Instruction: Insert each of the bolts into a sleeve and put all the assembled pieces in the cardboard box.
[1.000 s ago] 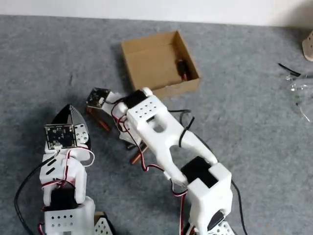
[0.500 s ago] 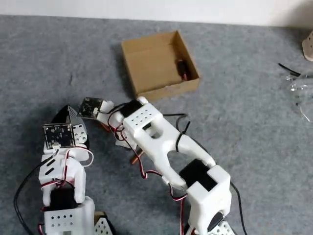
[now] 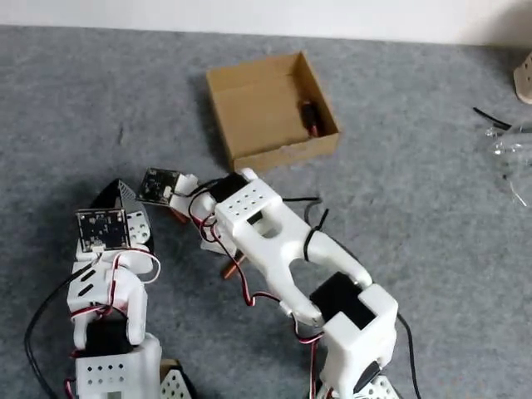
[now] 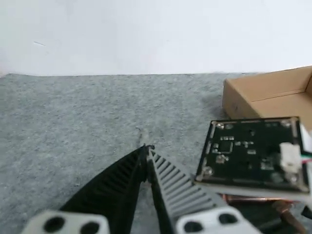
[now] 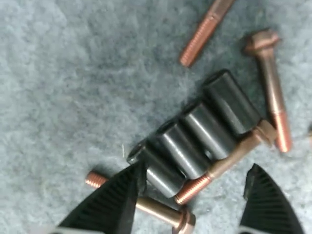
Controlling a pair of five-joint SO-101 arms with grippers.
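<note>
Several dark sleeves (image 5: 195, 131) lie side by side on the grey mat with copper bolts (image 5: 270, 87) scattered around them. One bolt (image 5: 229, 156) rests against the sleeves and another (image 5: 146, 207) lies just beyond them. My right gripper (image 5: 195, 170) hovers open just above this cluster, its fingers either side of the row. In the high view two bolts (image 3: 177, 214) peek out beside the right arm. My left gripper (image 4: 146, 152) is shut and empty, just left of the right wrist. The cardboard box (image 3: 249, 108) holds one dark assembled piece (image 3: 309, 116).
The right arm's camera board (image 3: 162, 184) sits close to the left gripper (image 3: 118, 189). The box (image 4: 268, 95) stands a short way behind the cluster. Clear glasses and cables (image 3: 507, 141) lie at the far right edge.
The right arm's wrist has swung left and nearer, away from the box and closer to the left gripper, settling over the sleeves. The left arm has hardly shifted.
</note>
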